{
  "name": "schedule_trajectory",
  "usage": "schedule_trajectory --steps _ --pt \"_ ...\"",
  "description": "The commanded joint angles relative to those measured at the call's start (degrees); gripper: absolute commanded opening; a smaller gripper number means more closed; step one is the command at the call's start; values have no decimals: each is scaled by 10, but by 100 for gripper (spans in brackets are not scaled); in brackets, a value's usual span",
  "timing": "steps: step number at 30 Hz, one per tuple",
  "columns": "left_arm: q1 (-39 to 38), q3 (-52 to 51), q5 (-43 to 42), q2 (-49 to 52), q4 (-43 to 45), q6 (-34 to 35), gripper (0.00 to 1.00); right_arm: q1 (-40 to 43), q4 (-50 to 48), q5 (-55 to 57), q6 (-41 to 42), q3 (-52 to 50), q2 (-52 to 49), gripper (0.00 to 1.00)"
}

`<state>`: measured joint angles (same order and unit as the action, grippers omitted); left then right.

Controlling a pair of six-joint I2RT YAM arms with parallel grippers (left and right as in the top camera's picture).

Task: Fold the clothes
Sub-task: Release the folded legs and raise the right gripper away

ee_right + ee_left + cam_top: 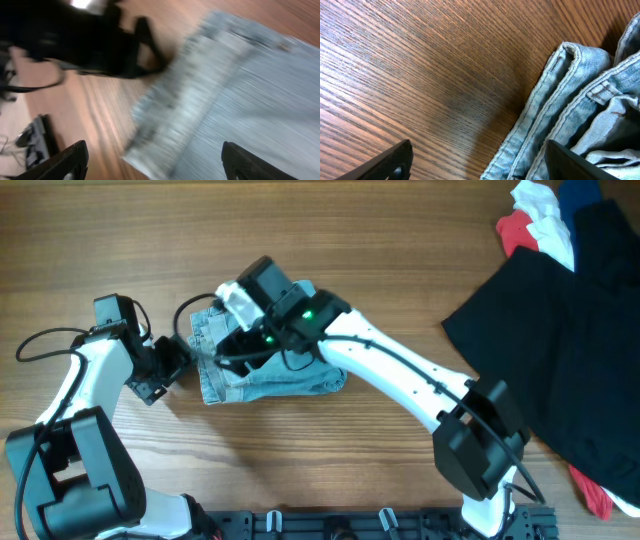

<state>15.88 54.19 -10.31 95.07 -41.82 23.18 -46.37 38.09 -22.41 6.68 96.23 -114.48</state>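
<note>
The light blue denim shorts (290,376) lie bunched left of centre on the tabletop (400,240), the left fingers (395,162) spread wide at their left edge, the right fingers (65,162) also wide and empty over the fabric.

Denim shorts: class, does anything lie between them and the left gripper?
Nothing visible does. In the left wrist view the left gripper is open, with only bare table between one finger and the stitched edge of the denim shorts. The other finger is over the denim.
</note>
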Motion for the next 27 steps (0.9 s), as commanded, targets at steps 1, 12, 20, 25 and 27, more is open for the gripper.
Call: schedule_trajectory --steps 1,12,20,25,27 --pt "1 4 -39 2 -1 -5 87 39 46 60 19 13 16 86" --pt "2 17 -163 -97 0 -35 96 126 160 295 128 13 48 87" --pt "-31 15 -201 -104 -9 -30 95 157 160 275 128 13 78 88" --pt "-57 15 -200 -53 5 -19 96 157 163 262 128 13 78 88" --pt "-63 15 -198 -32 13 -18 96 157 165 262 128 13 78 88"
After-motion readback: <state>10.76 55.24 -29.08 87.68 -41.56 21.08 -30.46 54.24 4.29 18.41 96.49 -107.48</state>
